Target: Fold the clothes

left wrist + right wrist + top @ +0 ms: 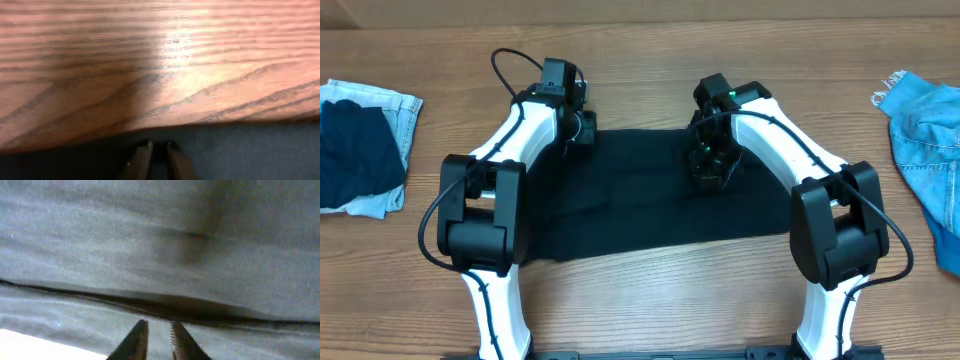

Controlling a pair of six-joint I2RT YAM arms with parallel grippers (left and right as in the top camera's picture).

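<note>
The black clothes (650, 200) lie spread flat across the middle of the wooden table (640, 60). My left gripper (582, 135) points down at their far edge, left of the middle. In the left wrist view its fingertips (159, 146) rest on the dark cloth (240, 150) just inside its edge, a narrow gap between them. My right gripper (708, 178) stands on the cloth's upper right part. In the right wrist view its jaws (159, 325) are slightly apart over the fabric (150, 240), with a dark fold line just ahead of the tips.
A pale denim piece (395, 110) with a dark blue garment (355, 150) on it lies at the left edge. A bright blue denim garment (930, 140) lies at the right edge. Bare wood (150, 60) runs beyond the cloth's far edge.
</note>
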